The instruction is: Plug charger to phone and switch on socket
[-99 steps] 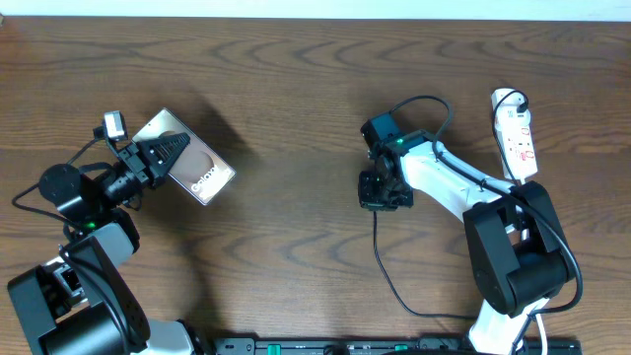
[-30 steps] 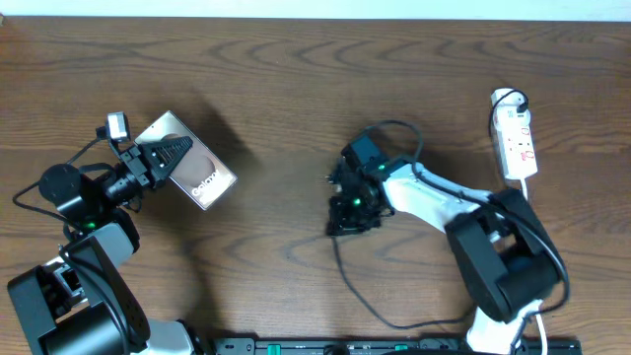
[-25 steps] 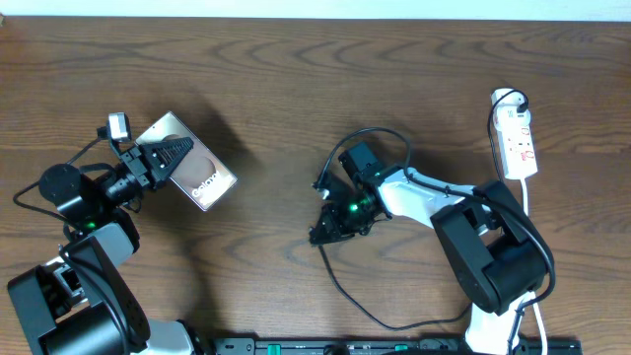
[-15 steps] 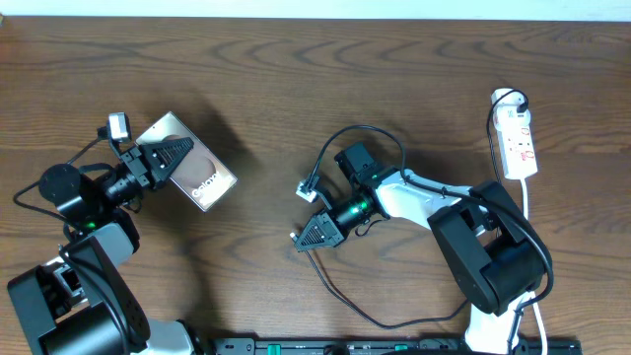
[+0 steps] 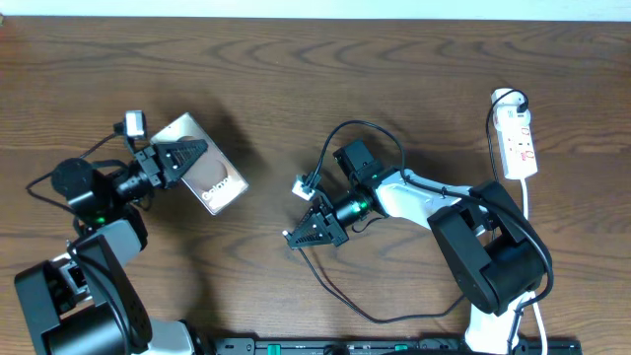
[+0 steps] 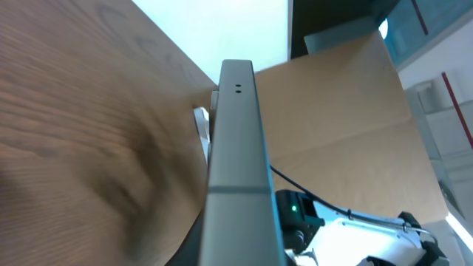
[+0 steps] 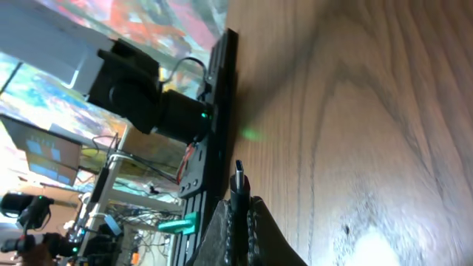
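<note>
A: Starting at the left, what does the left gripper (image 5: 195, 151) have?

B: It pinches the phone (image 5: 222, 179) by one long edge. The phone sits at the fingertips and reaches out past them. Its face is tilted up enough that the lettering reads from above. Its long axis runs slantwise across the line of the fingers, and one short end is turned roughly toward the other arm. The wrist camera sees it edge-on, as a thin slab rising from between the fingers.

A: Which end has the port?

B: I cannot tell from these views.

A: And the right gripper (image 5: 293, 235)?

B: It is pressed together on the charger (image 7: 238, 193). The plug tip (image 7: 238, 171) pokes out just beyond the fingertips, in line with them. It aims toward the phone but is well apart from it.

A: So which step is this?

B: I judge it is carrying the plug over to the phone, with nothing plugged in yet. The next move calls for closing that gap and turning the wrist until the tip lies along the phone's long axis, facing the port. Then it should push straight in while the left fingers hold firm. A skewed approach would likely just shove the phone sideways in its grip.

A: And the socket (image 5: 518, 138)?

B: It is far behind the right gripper, out past that arm's elbow, with neither gripper near it. Its switch comes last
</note>
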